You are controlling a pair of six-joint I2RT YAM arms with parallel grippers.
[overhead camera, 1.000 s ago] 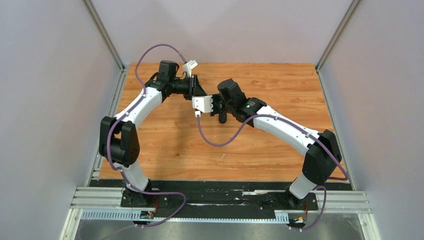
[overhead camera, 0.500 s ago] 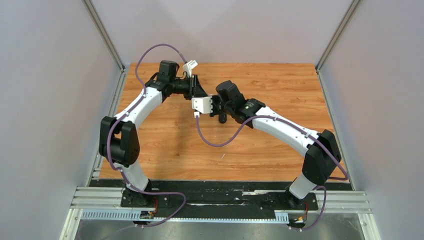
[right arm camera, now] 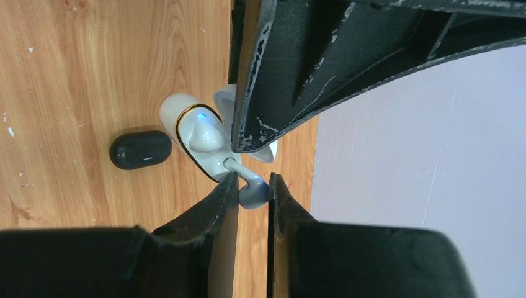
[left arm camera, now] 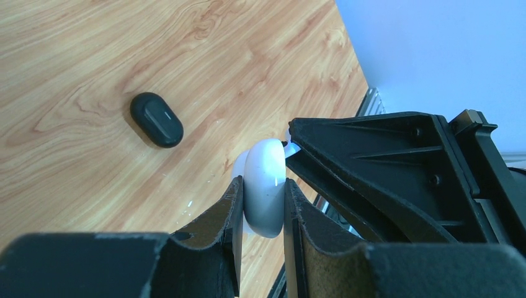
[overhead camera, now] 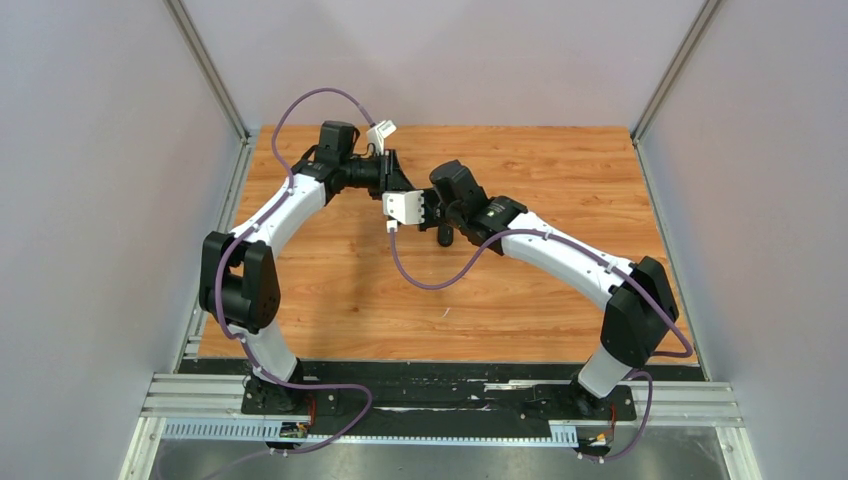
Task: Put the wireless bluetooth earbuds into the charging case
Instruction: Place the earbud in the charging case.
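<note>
The right gripper (right arm camera: pixel 252 181) has its jaws narrow, pinching a white earbud (right arm camera: pixel 251 194) by its rounded head. The stem of this earbud points up and to the left in the right wrist view, and its tip reaches the lower edge of the charging case (right arm camera: pixel 186 121). It is not seated in the case.

On the wooden table (overhead camera: pixel 560 170), below the two grippers and slightly nearer, lies a black oval case (left arm camera: pixel 156 119). It is closed, flat on the wood, and nothing touches it.

A little farther and to the left, the left gripper (left arm camera: pixel 262 187) is clamped on the white charging case, with one finger on each side, and keeps it above the table. The case is open: a gold rim runs around its mouth, and the lid stands behind. Inside the rim sits a white shape with a small blue light, which looks like a second white earbud (right arm camera: pixel 201 133).

Both arms meet over the middle of the table, nearer to its far edge.
</note>
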